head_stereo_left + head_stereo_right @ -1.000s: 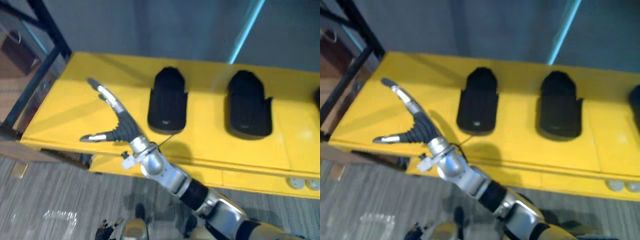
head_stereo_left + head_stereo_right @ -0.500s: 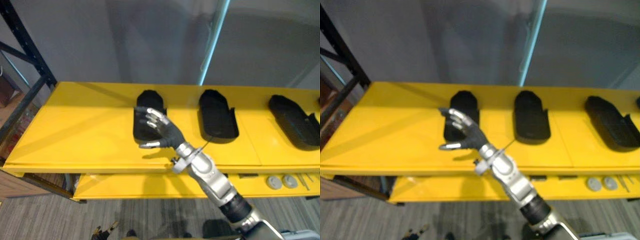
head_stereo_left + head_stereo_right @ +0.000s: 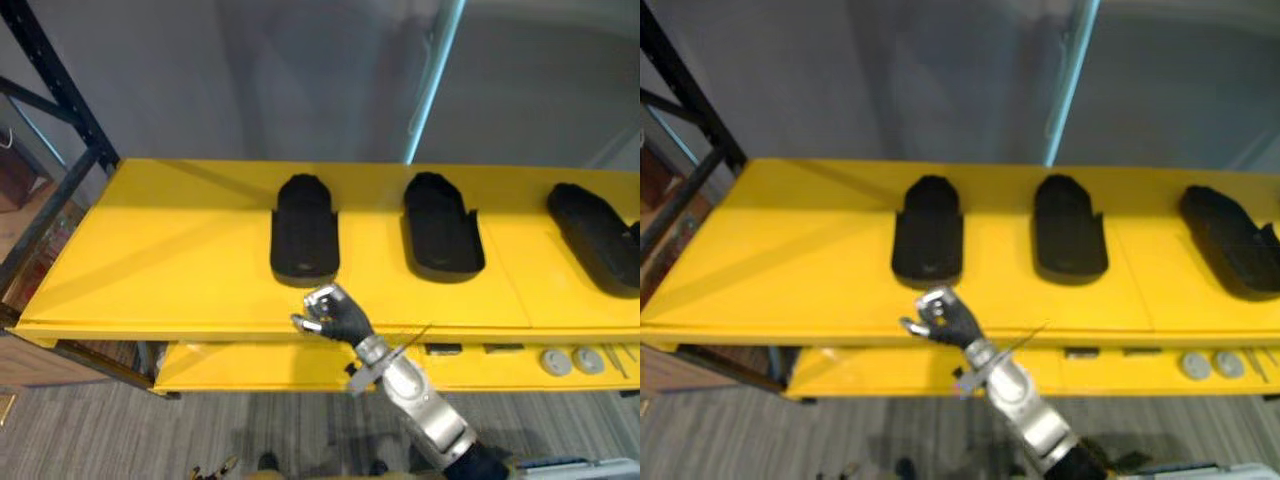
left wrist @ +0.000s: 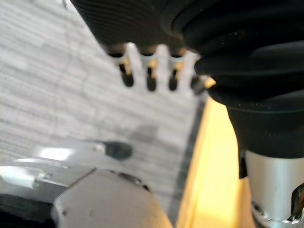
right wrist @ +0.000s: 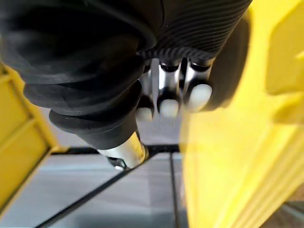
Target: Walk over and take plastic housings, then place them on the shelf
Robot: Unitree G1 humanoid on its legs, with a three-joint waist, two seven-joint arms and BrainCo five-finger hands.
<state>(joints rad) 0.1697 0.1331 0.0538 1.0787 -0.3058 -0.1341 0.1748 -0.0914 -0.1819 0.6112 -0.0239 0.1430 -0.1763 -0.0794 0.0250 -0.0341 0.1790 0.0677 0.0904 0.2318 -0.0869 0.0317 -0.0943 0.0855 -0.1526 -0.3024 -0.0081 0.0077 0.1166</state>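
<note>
Pulled back since half a second ago, the right robot hand (image 3: 330,315) now sits at the front edge of the yellow bench (image 3: 180,260) instead of over a housing. Its fingers have gone from spread to curled and hold nothing. The left robot hand (image 4: 150,76) hangs over the grey floor (image 4: 57,71), fingers straight, empty. Just beyond the right robot hand lies the left housing (image 3: 304,230), black plastic. A second housing (image 3: 441,225) and a third housing (image 3: 595,240) lie further right, well apart. Placing appears already done; the next move likely calls for drawing further back from the left housing.
</note>
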